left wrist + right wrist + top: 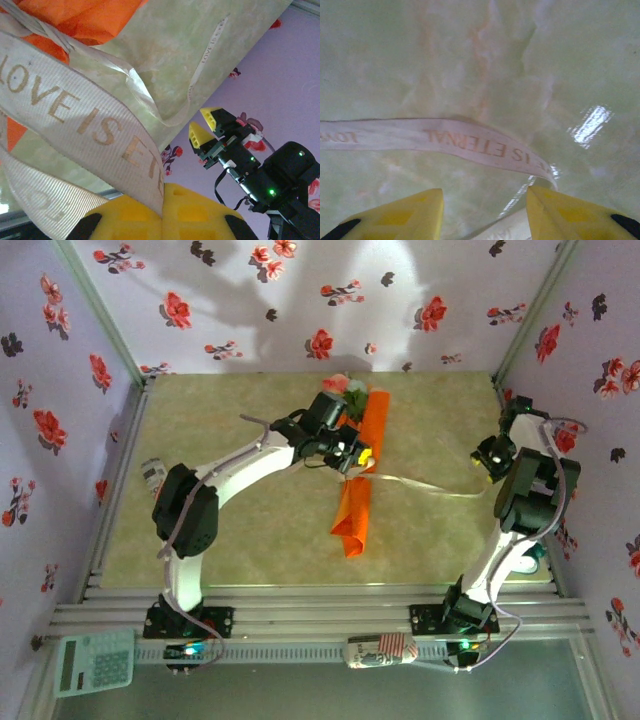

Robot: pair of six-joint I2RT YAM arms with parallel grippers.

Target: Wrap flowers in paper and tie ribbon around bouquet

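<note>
Bouquet (355, 515) on pale green marbled table (250, 530), floral wallpaper (320, 300), left jaws pinching ribbon (75, 110), right jaws spread

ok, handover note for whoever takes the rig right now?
Left gripper: shut on the ribbon, beside the bouquet.
Right gripper: open, low over the ribbon's free end on the table, not gripping.
Done: flowers wrapped in orange paper; the bouquet lies on the table, ribbon crossing its middle.
To do: tying; no finished knot visible.
</note>
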